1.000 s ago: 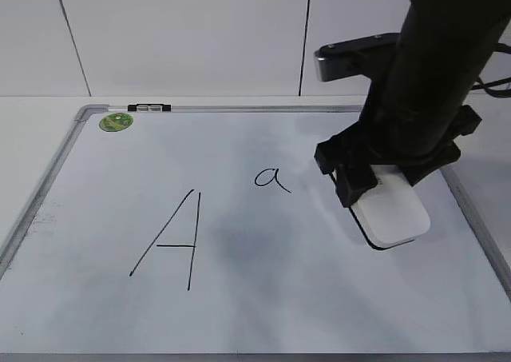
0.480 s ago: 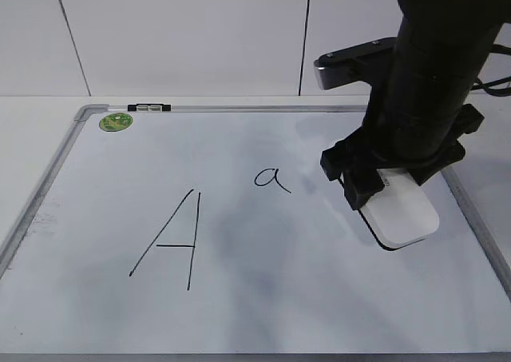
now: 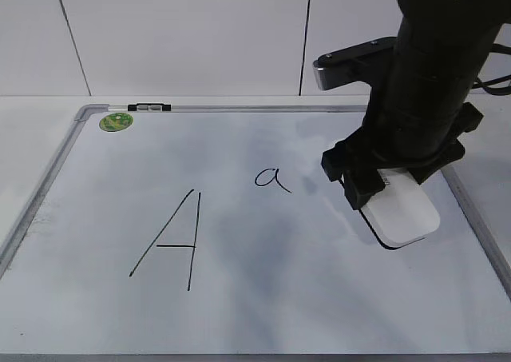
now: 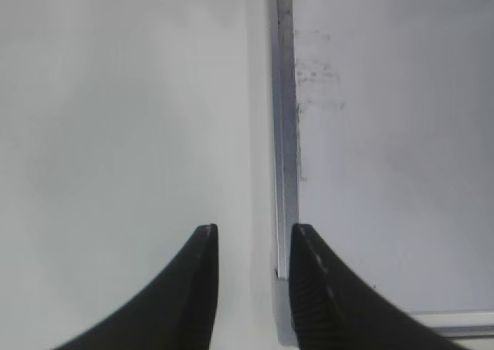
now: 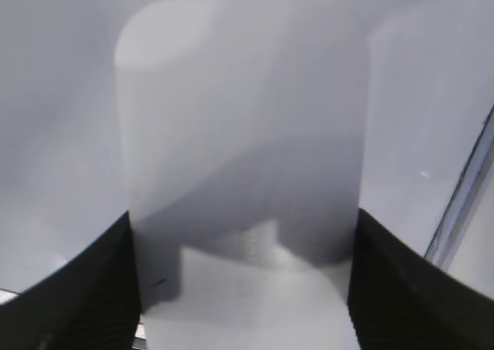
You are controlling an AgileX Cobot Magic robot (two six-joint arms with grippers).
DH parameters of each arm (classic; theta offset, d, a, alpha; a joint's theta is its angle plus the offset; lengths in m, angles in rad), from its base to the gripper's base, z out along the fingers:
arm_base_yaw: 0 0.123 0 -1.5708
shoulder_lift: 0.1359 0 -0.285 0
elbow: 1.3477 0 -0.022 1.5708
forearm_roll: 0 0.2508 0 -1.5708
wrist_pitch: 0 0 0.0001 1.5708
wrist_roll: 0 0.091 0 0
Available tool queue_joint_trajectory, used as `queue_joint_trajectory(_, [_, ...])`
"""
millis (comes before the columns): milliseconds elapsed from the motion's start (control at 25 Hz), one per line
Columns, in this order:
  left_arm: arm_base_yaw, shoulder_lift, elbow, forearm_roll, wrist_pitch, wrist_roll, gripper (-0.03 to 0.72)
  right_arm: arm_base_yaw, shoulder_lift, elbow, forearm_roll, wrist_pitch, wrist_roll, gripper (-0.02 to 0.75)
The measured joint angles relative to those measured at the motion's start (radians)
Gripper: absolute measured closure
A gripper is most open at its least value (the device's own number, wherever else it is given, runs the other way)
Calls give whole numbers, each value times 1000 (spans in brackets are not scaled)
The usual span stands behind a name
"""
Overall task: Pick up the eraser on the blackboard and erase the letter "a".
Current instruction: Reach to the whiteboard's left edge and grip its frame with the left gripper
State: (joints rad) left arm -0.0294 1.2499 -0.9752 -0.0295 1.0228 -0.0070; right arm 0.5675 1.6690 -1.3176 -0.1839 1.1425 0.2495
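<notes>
The white eraser (image 3: pixel 403 214) is between the fingers of my right gripper (image 3: pixel 382 184), at the right side of the blackboard (image 3: pixel 263 306). In the right wrist view the eraser (image 5: pixel 247 134) fills the gap between the black fingers of the right gripper (image 5: pixel 243 219), which is shut on it. Whether its underside touches the board I cannot tell. The small letter "a" (image 3: pixel 271 178) is to the left of the eraser, apart from it. My left gripper (image 4: pixel 252 234) shows only in its wrist view, narrowly open and empty, over the board's frame (image 4: pixel 284 134).
A large capital "A" (image 3: pixel 172 242) is drawn left of centre. A round green sticker (image 3: pixel 116 122) and a small black clip (image 3: pixel 148 107) are at the board's far left corner. The right frame edge (image 5: pixel 463 203) runs close beside the eraser.
My right gripper with the eraser shifted slightly to the right over the first half second, then stayed almost still. The letters are unchanged.
</notes>
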Motion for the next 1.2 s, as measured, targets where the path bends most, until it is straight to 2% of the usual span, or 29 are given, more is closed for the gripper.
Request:
queue_joint_trajectory(320, [0, 547, -396, -92, 154, 7, 453, 0, 2, -28, -17, 2, -6, 209])
queue_joint_trajectory(520, [0, 746, -546, -142, 178, 26, 454, 0, 2, -64, -29, 12, -6, 209])
queue_joint_trajectory(1200, [0, 773, -578, -132, 48, 53, 471, 0, 39, -69, -37, 27, -8, 209])
